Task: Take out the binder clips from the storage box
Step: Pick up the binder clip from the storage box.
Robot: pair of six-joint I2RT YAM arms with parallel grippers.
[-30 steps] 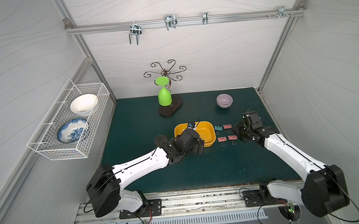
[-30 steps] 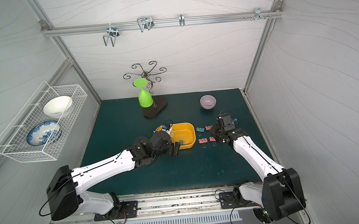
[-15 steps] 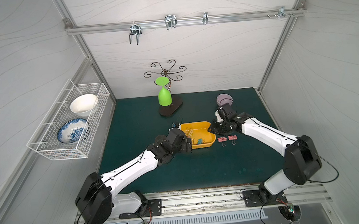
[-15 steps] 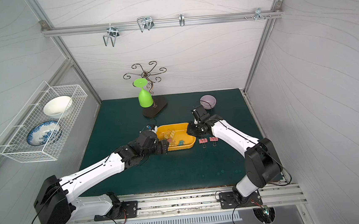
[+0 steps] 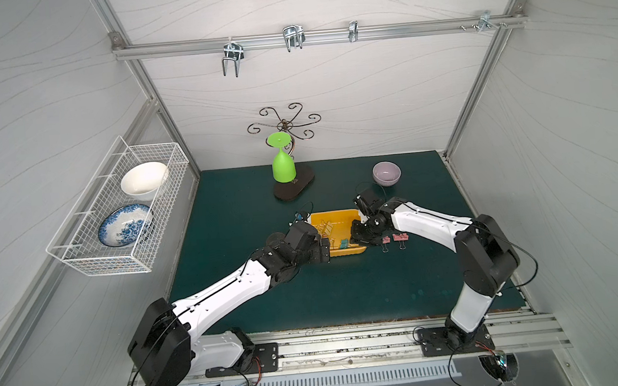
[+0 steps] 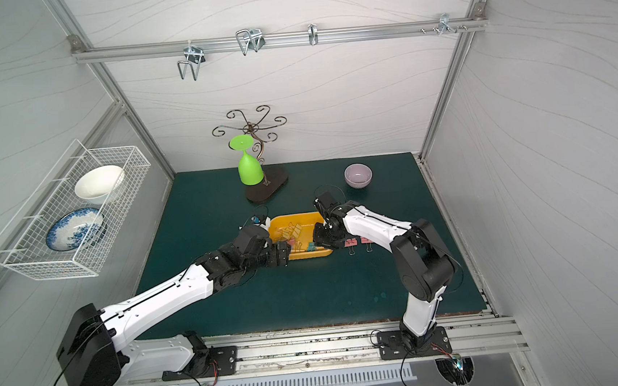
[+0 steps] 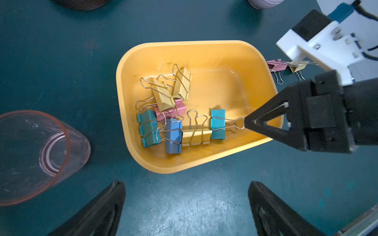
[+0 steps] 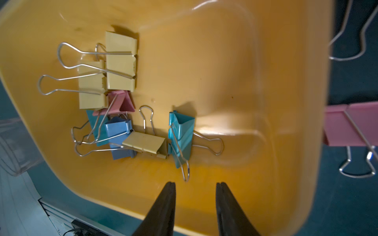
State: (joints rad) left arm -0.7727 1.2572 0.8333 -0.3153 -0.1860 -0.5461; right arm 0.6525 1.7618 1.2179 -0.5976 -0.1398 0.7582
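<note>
**Right gripper lining up on a clip**

The left gripper (image 7: 186, 183) is hanging wide open and empty, just short of the box (image 5: 333, 212), mid-frame in both top views. Seven clips (image 7: 163, 114) are lying inside. The right gripper (image 8: 195, 183), jaws apart and holding nothing, is hovering at the wire handle of the cyan clip (image 8: 181, 134); closing on that wire looks next. Beyond, pink clips (image 5: 401, 236) are lying on the mat (image 5: 308, 295). No writing is showing.
</note>
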